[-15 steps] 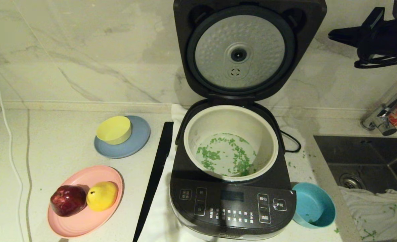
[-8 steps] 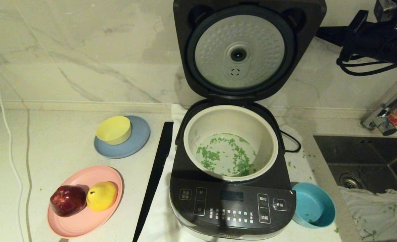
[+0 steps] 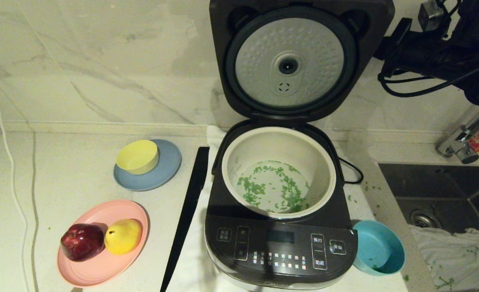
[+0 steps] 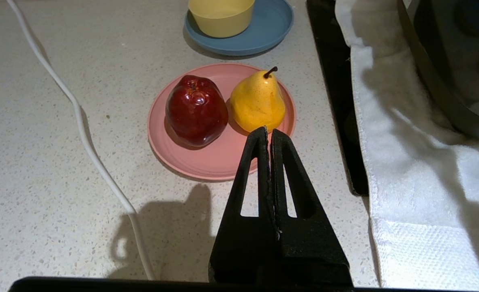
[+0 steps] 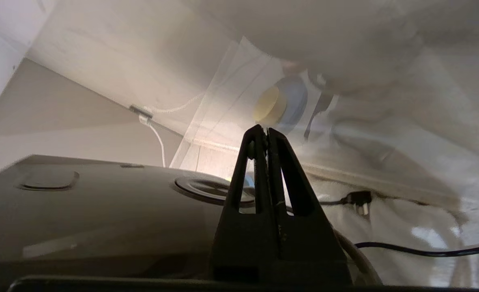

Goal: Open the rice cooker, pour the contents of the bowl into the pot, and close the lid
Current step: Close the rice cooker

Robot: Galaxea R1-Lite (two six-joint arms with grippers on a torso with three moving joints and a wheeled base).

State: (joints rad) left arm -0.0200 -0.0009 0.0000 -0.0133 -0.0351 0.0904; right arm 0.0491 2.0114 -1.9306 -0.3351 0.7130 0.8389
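Note:
The rice cooker (image 3: 280, 247) stands open, its lid (image 3: 288, 61) upright with the dimpled silver underside facing me. The cream pot (image 3: 318, 158) holds the scattered green contents (image 3: 276, 186). The teal bowl (image 3: 377, 247) sits on the counter by the cooker's front right corner, with only a few green specks in it. My right arm (image 3: 426, 44) reaches in from the upper right, its tip hidden behind the lid's right edge. In the right wrist view the right gripper (image 5: 263, 132) is shut and empty, close over the lid's outer face and steam vent (image 5: 207, 188). The left gripper (image 4: 268, 132) is shut over the counter.
A yellow bowl (image 3: 138, 156) rests on a blue plate (image 3: 168, 170). A pink plate (image 3: 101, 267) carries a red apple (image 3: 81, 241) and a yellow pear (image 3: 123, 235). A black strip (image 3: 188, 211) lies left of the cooker. A sink (image 3: 438, 190) and faucet (image 3: 466, 134) are at the right.
My right arm has swung left along the wall; its tip has gone behind the upright lid's right edge. The cooker, bowl and left gripper have not moved.

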